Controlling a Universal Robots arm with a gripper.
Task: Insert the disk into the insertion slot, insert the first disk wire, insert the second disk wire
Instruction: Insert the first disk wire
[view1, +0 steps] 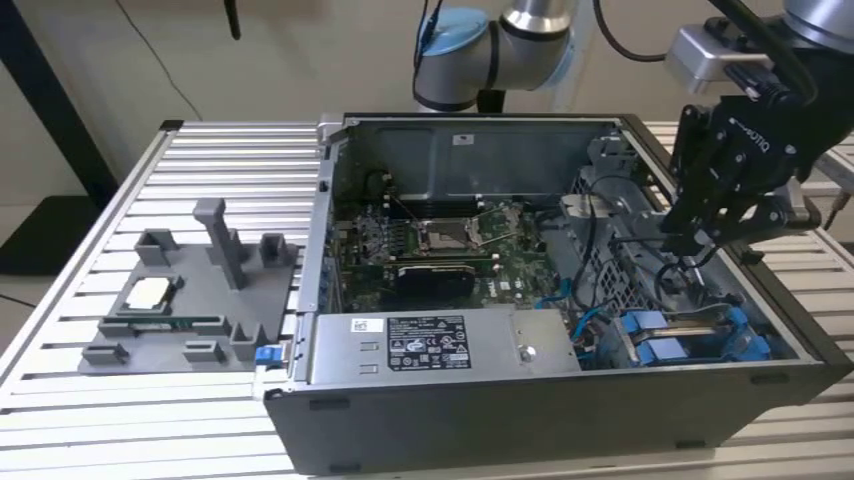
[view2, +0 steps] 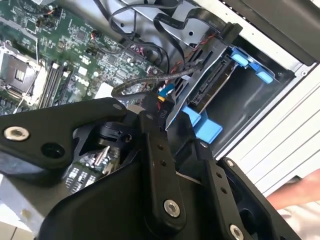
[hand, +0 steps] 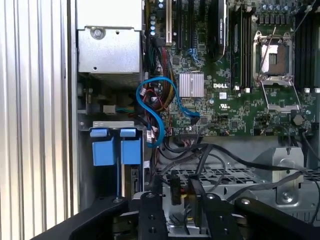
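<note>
Gripper (view1: 697, 238) pinches a black wire plug (view2: 162, 111) inside the computer case (view1: 400, 440), at the exterior view's right.
The disk (view2: 214, 80) already sits in the insertion slot (view2: 180, 102), its blue carrier (view1: 667, 335) showing at the lower right of the exterior view; the step in hand looks like the first disk wire, which calls for squaring the plug to the disk's port before pressing.

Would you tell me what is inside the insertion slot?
The disk sits in the slot, its connector edge and blue carrier tabs showing; the slot's metal wall covers the rest.
</note>
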